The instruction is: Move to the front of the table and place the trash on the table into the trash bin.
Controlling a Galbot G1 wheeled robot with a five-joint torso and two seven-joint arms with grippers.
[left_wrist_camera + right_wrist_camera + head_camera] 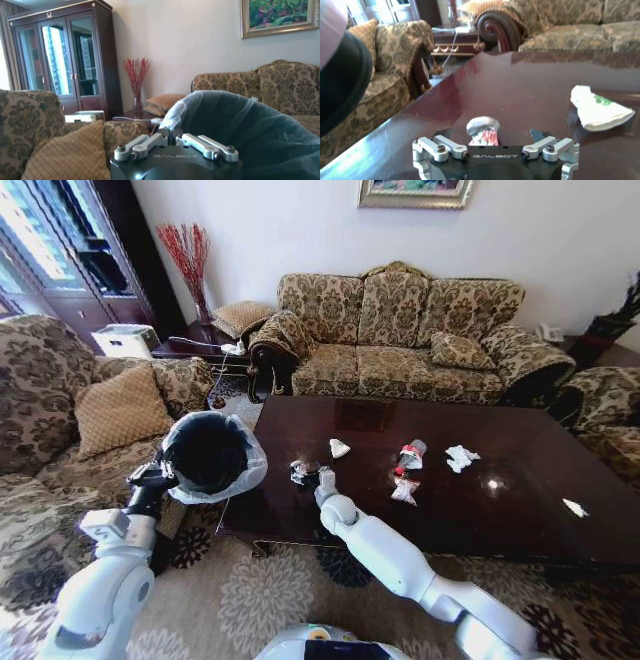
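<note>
My left gripper (165, 473) is shut on the rim of the trash bin (210, 452), a black round bin with a whitish bag, held at the table's left end. The bag-lined bin wall (240, 127) rises just past the gripper (170, 134). My right gripper (318, 476) is low over the dark glossy table (480, 520). It stands open (490, 135) with a small dark-and-white lump (482, 129) between its fingers. More trash lies on the top: a folded white paper (339, 447), a crushed bottle with red label (408, 456), a scrap (405, 491) and crumpled tissue (461, 457).
A patterned sofa (400, 340) stands behind the table, and an armchair with a gold cushion (120, 408) is at the left beside the bin. A small white scrap (574, 507) lies near the table's right end. A side table with a red vase (195, 330) fills the back left corner.
</note>
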